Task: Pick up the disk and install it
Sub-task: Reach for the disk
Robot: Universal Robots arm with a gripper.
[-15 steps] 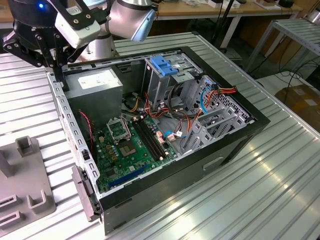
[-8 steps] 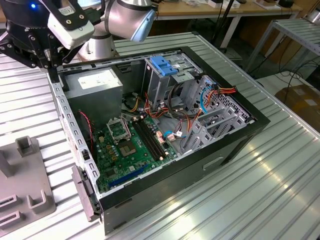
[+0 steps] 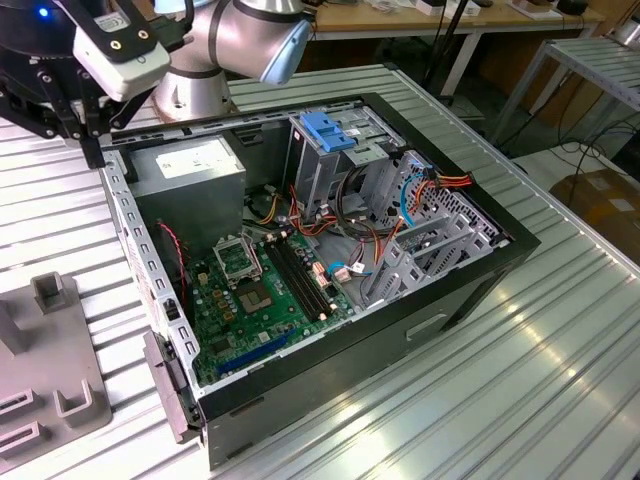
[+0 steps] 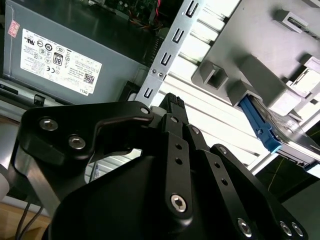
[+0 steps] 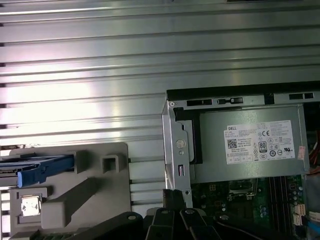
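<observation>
We see disk (image 5: 47, 165) lying in grey holder (image 5: 100, 200), long axis along table (image 5: 150, 50) ribs, end twd PC case (image 3: 330, 385). Gripper (image 4: 171, 102) near case edge; shut.

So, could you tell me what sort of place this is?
Probably a robotics lab or workshop: an open computer case on a ribbed metal table, a grey fixture holding the disk, and workbenches behind.
</observation>
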